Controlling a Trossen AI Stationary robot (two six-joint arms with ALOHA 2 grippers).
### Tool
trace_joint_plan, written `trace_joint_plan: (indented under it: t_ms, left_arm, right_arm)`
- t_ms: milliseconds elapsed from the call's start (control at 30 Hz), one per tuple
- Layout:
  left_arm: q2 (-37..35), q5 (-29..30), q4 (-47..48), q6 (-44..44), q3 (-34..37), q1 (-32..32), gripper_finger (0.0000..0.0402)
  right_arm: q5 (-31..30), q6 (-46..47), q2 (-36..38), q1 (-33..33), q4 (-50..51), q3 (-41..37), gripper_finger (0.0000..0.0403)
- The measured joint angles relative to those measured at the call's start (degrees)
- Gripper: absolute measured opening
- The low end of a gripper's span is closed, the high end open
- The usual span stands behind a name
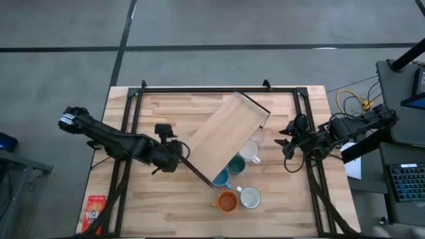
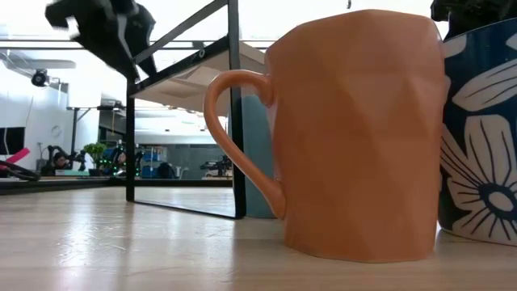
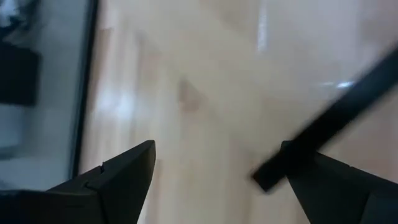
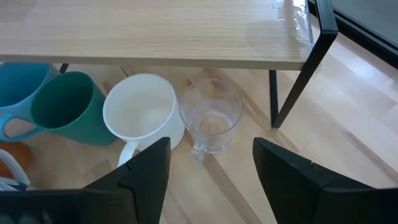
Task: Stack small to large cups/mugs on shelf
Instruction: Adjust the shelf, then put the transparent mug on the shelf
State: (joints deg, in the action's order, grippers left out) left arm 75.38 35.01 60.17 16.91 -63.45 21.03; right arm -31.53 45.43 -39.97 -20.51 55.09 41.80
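The shelf [image 1: 226, 136], a light-wood plank on black wire legs, stands slantwise mid-table. Along its right side stand a white mug [image 4: 140, 115], a dark teal mug [image 4: 65, 109] and a light blue mug [image 4: 18, 87], partly under the plank's edge. Nearer the front are an orange mug [image 1: 228, 201] and a mug [image 1: 250, 197] that is white inside and dark blue with white flowers outside [image 2: 481, 137]. My left gripper [image 1: 174, 156] hovers open at the shelf's left side, one black leg [image 3: 323, 124] close by a finger. My right gripper [image 1: 287, 139] stands open to the right of the mugs, pointing at them.
A clear glass [image 4: 210, 121] stands beside the white mug under the plank's edge. A red packet [image 1: 95, 211] lies at the table's near left corner. A black frame [image 1: 199, 89] runs around the table's rim. Bare tabletop lies left of the shelf and along the front.
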Motion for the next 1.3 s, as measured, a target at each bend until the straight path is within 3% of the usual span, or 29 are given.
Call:
trace_joint_plan:
  t_ms: [567,800,1000,1300]
  left_arm:
    - [-5.35,10.54,6.41,1.32,5.16,-6.21,0.0331]
    - [-7.38,19.09,9.76,1.81,7.50,-10.27,0.0331]
    - [-8.91,23.00,9.52,0.30,10.30,-14.39,0.0331]
    - [-10.95,22.68,9.77,1.10,11.09,-18.12,0.0331]
  right_arm:
    - [-0.02,0.46,0.00,0.00,-0.16,-1.30,0.0222]
    - [-0.02,0.46,0.00,0.02,-1.24,-1.42,0.0222]
    - [-0.04,-0.30,0.00,0.02,-2.11,-1.42,0.0222]
    - [-0.36,-0.13,0.00,0.02,-2.27,-1.42,0.0222]
